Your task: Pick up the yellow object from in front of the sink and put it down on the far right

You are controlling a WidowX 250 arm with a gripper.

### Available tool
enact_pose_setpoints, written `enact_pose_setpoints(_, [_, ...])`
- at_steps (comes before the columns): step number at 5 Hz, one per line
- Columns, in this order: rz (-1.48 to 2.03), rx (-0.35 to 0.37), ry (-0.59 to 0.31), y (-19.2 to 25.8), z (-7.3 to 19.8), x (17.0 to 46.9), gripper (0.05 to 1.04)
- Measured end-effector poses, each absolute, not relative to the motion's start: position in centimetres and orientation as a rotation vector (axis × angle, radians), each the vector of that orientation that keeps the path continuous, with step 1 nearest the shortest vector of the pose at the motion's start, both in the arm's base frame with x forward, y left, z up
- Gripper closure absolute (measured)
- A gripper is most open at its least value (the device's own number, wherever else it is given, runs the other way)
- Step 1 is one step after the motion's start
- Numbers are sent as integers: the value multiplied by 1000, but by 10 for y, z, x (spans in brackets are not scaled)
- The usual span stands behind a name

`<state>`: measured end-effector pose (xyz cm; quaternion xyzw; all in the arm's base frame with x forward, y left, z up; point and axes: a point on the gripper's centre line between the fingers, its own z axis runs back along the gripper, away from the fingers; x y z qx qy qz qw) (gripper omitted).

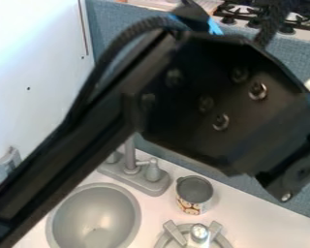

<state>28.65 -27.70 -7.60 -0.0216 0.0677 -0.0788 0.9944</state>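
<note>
- White patterned cup with grey interior (193, 194) was seen right of the round grey basin (93, 208).
- Judged light, stiff; rim pinch was favoured.
- Pincer state could not be told.

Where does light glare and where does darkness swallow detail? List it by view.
Camera view: glare washes out the white panel at upper left; the black robot arm is dark enough to hide surface detail, though its screws glint; the grey sink basin carries a soft highlight.
</note>
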Motion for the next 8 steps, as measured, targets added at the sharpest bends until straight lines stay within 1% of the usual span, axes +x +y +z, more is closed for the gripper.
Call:
enact_pose_setpoints(1, [-114,-55,127,-275,-84,306,182])
enact_pose_setpoints(2, [-89,-58,165,-277,-87,309,183])
enact_pose_setpoints(3, [-67,-76,178,-278,-87,308,138])
enact_pose_setpoints(4, [-21,-116,186,-276,-89,309,84])
enact_pose_setpoints(5, [-6,-131,167,-271,-83,303,84])
enact_pose_setpoints(6, [2,-154,143,-265,-65,305,83])
enact_pose_setpoints(7, [19,-201,102,-257,-39,305,83])
enact_pose_setpoints(8, [27,-215,114,-250,-32,300,83])
